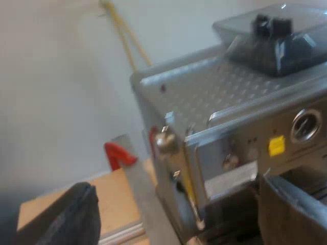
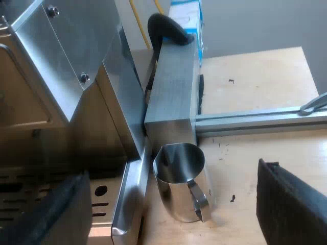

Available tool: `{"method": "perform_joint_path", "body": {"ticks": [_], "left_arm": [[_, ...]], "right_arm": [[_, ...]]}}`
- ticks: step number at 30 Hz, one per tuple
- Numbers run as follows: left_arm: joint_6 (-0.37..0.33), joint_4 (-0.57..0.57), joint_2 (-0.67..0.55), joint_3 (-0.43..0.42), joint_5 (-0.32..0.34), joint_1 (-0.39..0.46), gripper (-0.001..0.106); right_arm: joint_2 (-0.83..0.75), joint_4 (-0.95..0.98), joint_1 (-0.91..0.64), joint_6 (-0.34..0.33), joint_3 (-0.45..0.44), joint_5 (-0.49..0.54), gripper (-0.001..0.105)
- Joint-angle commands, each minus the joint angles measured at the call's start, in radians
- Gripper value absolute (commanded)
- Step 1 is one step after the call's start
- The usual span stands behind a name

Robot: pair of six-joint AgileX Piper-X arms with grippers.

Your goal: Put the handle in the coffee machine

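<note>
1. Left pincer (image 1: 178,204): spread wide, pinching nothing. Faces the espresso machine (image 1: 214,97) at its upper front corner, with the bean hopper (image 1: 276,43) farther ahead on top.
2. Beyond one finger of the left pincer, past the machine's side: red tip (image 1: 118,154) poking up by a grey block (image 1: 135,194). Probably a hook-shaped cap on the block; cannot tell for sure.
3. Right pincer (image 2: 172,172): spread wide too, empty. Hangs over a steel jug (image 2: 176,199) on the wooden table (image 2: 255,76), just beside the machine's base and the grey block.
4. Ahead of the right pincer, past the jug: dark curved handle (image 2: 168,28) lying on top of the block. Likely the holder, loose, not yet locked into the machine's front.
5. Handling guess: metal head heavy, stiff and slick; handle thicker and less slippery.
6. Best taken across the dark handle, near mid-length, so the head does not droop.
7. Calls for a firm pinch and a level carry; a loose pinch risks the handle rolling between the pads.
</note>
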Motion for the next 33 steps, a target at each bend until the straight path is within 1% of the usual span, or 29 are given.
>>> {"method": "perform_joint_path", "body": {"ticks": [1, 3, 4, 5, 8, 9, 10, 11, 12, 13, 14, 19, 21, 22, 23, 24, 26, 27, 28, 30, 31, 33], "left_arm": [[-0.021, 0.02, -0.092, 0.043, 0.026, 0.014, 0.066], [-0.021, 0.045, -0.144, 0.068, 0.03, 0.014, 0.066], [-0.021, 0.049, -0.15, 0.071, 0.029, 0.014, 0.066], [-0.021, 0.082, -0.186, 0.092, 0.029, 0.014, 0.066], [-0.01, 0.169, -0.285, 0.132, 0.029, 0.014, 0.066], [-0.01, 0.175, -0.299, 0.137, 0.029, 0.014, 0.066], [-0.003, 0.232, -0.351, 0.154, 0.029, 0.014, 0.066], [0.006, 0.283, -0.368, 0.157, 0.029, 0.014, 0.066], [0.006, 0.339, -0.362, 0.135, 0.039, 0.018, 0.066], [0.006, 0.364, -0.356, 0.128, 0.039, 0.023, 0.066], [0.006, 0.364, -0.357, 0.126, 0.039, 0.026, 0.066], [0.001, 0.357, -0.361, 0.126, 0.036, 0.025, 0.066], [-0.045, 0.321, -0.36, 0.136, 0.036, 0.025, 0.066], [-0.082, 0.298, -0.359, 0.146, 0.036, 0.025, 0.066], [-0.131, 0.259, -0.359, 0.164, 0.036, 0.025, 0.066], [-0.164, 0.217, -0.359, 0.184, 0.036, 0.025, 0.066], [-0.187, 0.153, -0.359, 0.218, 0.036, 0.025, 0.066], [-0.202, 0.114, -0.359, 0.249, 0.036, 0.025, 0.066], [-0.205, 0.082, -0.359, 0.276, 0.034, 0.025, 0.066], [-0.204, 0.052, -0.359, 0.299, 0.031, 0.025, 0.066], [-0.204, 0.013, -0.357, 0.345, 0.015, 0.025, 0.066], [-0.204, -0.015, -0.357, 0.377, 0.005, 0.025, 0.066]], "right_arm": [[-0.105, 0.011, -0.004, -0.078, 0.025, 0.003, 0.069], [-0.142, 0.048, -0.004, -0.123, 0.024, 0.003, 0.069], [-0.149, 0.059, -0.004, -0.132, 0.024, 0.003, 0.069], [-0.169, 0.079, -0.004, -0.148, 0.024, 0.003, 0.069], [-0.217, 0.121, -0.004, -0.166, 0.024, 0.005, 0.069], [-0.22, 0.121, -0.004, -0.166, 0.024, 0.005, 0.069], [-0.245, 0.15, -0.006, -0.162, 0.024, 0.004, 0.069], [-0.245, 0.177, -0.007, -0.15, 0.014, 0.002, 0.069], [-0.241, 0.205, -0.007, -0.144, 0.007, 0.004, 0.069], [-0.241, 0.208, -0.007, -0.142, 0.008, 0.004, 0.069], [-0.241, 0.212, -0.007, -0.132, 0.008, 0.001, 0.069], [-0.241, 0.209, -0.007, -0.14, 0.008, 0.005, 0.069], [-0.241, 0.179, -0.007, -0.151, 0.016, 0.005, 0.069], [-0.241, 0.163, -0.007, -0.157, 0.021, 0.005, 0.069], [-0.241, 0.139, -0.007, -0.16, 0.027, 0.005, 0.069], [-0.241, 0.122, -0.007, -0.16, 0.033, 0.005, 0.069], [-0.241, 0.075, -0.007, -0.16, 0.049, 0.005, 0.069], [-0.241, 0.02, -0.007, -0.16, 0.075, 0.005, 0.069], [-0.241, 0.005, -0.007, -0.16, 0.086, 0.005, 0.069], [-0.241, 0.0, -0.007, -0.162, 0.109, 0.005, 0.069], [-0.241, 0.0, -0.007, -0.162, 0.125, 0.005, 0.069], [-0.241, 0.002, -0.007, -0.162, 0.148, 0.005, 0.069]]}}
